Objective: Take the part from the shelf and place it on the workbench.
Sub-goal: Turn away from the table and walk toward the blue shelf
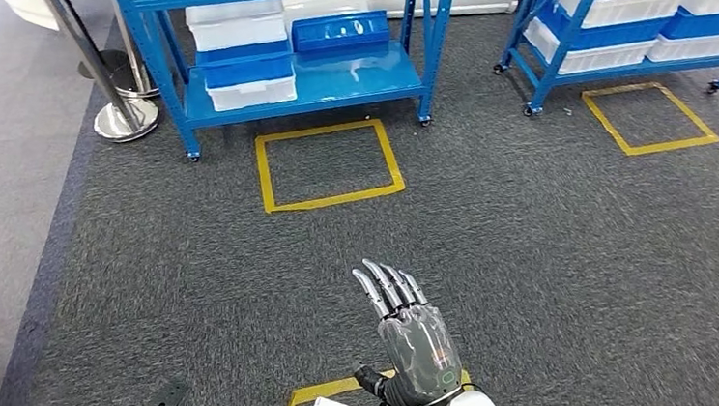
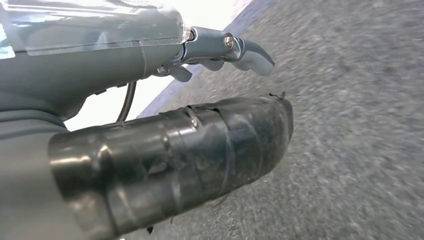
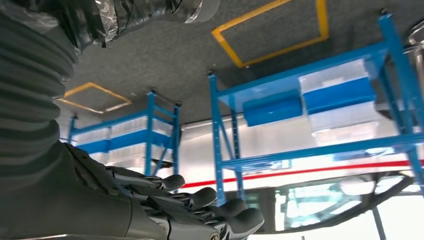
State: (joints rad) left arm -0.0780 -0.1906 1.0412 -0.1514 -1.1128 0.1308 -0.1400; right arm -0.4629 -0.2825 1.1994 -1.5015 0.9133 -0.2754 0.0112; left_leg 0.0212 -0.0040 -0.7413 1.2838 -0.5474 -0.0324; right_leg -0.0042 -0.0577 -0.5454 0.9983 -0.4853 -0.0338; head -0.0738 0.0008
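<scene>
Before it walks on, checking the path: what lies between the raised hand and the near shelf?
Bare carpet and a yellow floor square, seen in the head view.

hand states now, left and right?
Left hand: empty over the carpet, fingers partly curled; open or shut cannot be told.
Right hand: open, fingers extended, holding nothing.

Setting: an industrial workshop or robot test floor. Dark grey carpet is marked with yellow tape squares, like station markers. Blue metal shelving units on casters carry stacked white and blue plastic bins. A chrome stanchion base stands beside the left rack.
</scene>
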